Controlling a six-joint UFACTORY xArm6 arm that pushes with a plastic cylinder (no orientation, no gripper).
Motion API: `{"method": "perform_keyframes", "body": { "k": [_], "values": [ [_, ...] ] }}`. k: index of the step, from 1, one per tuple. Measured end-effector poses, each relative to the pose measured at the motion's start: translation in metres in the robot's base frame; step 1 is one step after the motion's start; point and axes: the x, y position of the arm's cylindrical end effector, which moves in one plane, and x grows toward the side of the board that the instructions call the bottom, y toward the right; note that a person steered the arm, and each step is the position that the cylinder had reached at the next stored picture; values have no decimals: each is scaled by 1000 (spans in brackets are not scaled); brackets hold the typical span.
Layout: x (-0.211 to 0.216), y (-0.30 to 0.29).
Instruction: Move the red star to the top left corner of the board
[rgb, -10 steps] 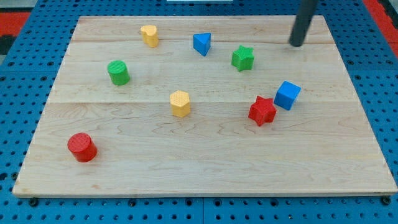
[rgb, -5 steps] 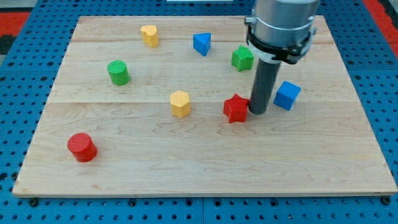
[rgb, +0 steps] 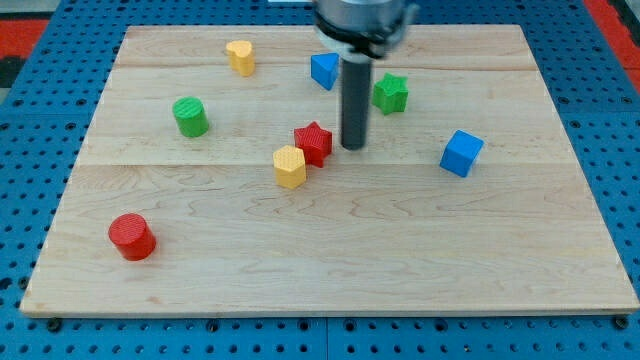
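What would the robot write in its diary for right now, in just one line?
my tip: just right of red star | red star: touching yellow hexagon block | top left corner: not reached

Board (rgb: 200, 220) is pale wood w/ visible grain & seams, smooth matt finish; red star (rgb: 313, 143), yellow hexagon block (rgb: 289, 166) & other blocks look like matt plastic w/ ridged printed layers; rod to my tip (rgb: 352, 147) dark, matt; surround is blue perforated sheet (rgb: 30, 150).
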Motion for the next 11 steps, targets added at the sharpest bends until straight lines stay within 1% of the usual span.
{"method": "perform_keyframes", "body": {
  "k": [1, 2, 3, 4, 5, 6, 7, 8, 9, 10, 11],
  "values": [
    [17, -25],
    [-21, -100],
    [-82, -112],
    [-80, -124],
    [-95, -177],
    [-147, -241],
    [-103, -227],
    [-77, -274],
    [-111, -283],
    [-130, -267],
    [-131, -236]
  ]
}}
